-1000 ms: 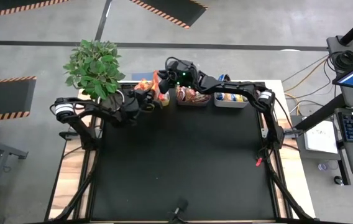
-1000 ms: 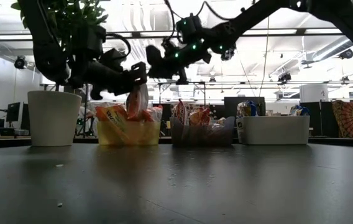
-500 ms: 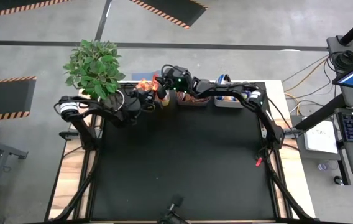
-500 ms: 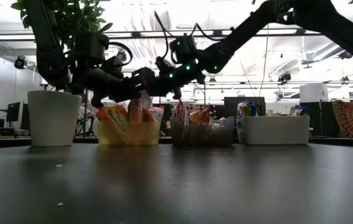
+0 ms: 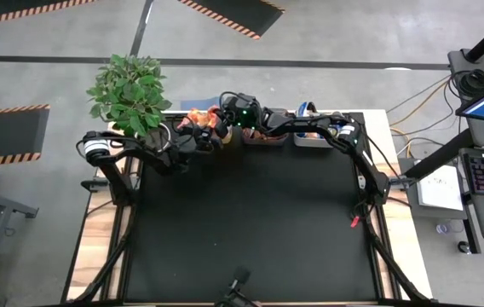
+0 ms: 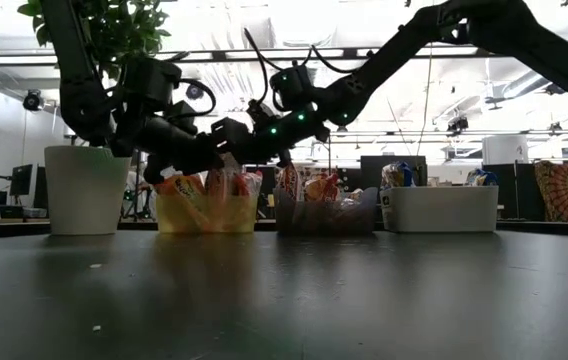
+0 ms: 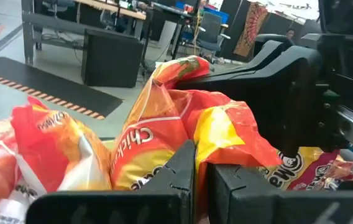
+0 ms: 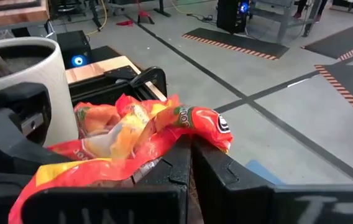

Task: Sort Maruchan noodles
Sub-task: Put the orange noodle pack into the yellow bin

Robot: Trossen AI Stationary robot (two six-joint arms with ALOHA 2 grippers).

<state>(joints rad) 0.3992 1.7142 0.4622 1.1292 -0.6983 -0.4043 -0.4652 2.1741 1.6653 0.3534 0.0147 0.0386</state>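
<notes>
plant (image 5: 128, 90) left of three bins (image 6: 304, 212), table's (image 5: 250, 230) rear

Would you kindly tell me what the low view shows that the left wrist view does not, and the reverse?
Only the low view shows the white pot, the dark bin, the white bin and the yellow bin standing in a row. Only the left wrist view shows the left gripper pinching an orange packet and the "Chicken" print. Both show the right gripper close to it and more packets.
</notes>
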